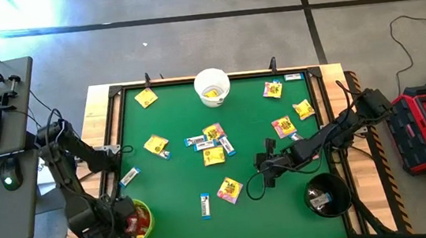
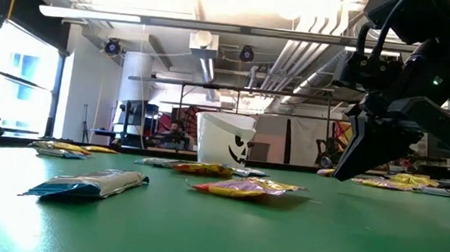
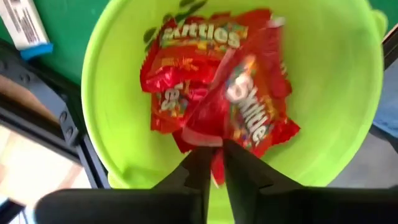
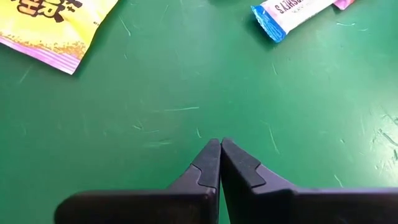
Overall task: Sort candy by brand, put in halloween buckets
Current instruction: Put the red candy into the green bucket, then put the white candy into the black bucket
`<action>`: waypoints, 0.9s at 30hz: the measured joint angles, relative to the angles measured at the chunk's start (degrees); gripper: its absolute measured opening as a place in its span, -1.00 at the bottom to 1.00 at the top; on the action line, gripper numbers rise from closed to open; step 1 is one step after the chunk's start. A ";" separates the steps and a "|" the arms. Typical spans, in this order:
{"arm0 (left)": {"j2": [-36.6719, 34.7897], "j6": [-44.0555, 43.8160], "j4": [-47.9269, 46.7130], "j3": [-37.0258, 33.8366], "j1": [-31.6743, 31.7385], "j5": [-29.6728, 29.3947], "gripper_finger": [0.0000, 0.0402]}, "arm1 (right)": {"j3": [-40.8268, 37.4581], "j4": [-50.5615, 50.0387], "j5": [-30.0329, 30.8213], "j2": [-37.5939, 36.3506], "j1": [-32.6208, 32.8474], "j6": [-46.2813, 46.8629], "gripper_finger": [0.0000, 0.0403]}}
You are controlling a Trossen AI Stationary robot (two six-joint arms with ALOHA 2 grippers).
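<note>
Red candy packets (image 3: 214, 93) lay piled in lime green bucket (image 3: 329, 93) at tabletop's (image 1: 174, 123) near-left corner. Left gripper (image 3: 214, 163) hung over it, jaws slightly apart w/ edge of one red packet between them. Yellow packets (image 1: 214, 156) & white-blue bars (image 1: 205, 205) were scattered mid-tabletop. White bucket (image 1: 212, 86) stood at far edge, black bucket (image 1: 326, 194) near-right. Right gripper (image 4: 220, 155) hovered just above bare green, jaws together, holding nothing.
</note>
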 joint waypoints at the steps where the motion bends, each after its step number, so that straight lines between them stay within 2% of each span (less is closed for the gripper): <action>1: -0.03 0.30 -0.08 0.00 0.32 0.84 -0.77 | 0.00 -0.01 0.00 0.00 0.00 -0.41 -0.99; 9: -0.03 6.80 -0.13 0.00 2.93 4.51 -0.56 | 0.00 0.01 0.02 0.00 0.00 -0.77 -0.83; 17: -0.77 12.25 -0.07 0.00 4.79 6.80 -0.55 | 0.00 0.01 0.02 0.00 0.00 -0.43 -0.64; 27: -4.02 12.93 -0.09 0.00 6.06 6.80 -0.55 | 0.00 0.01 0.00 0.00 0.00 -0.42 -0.63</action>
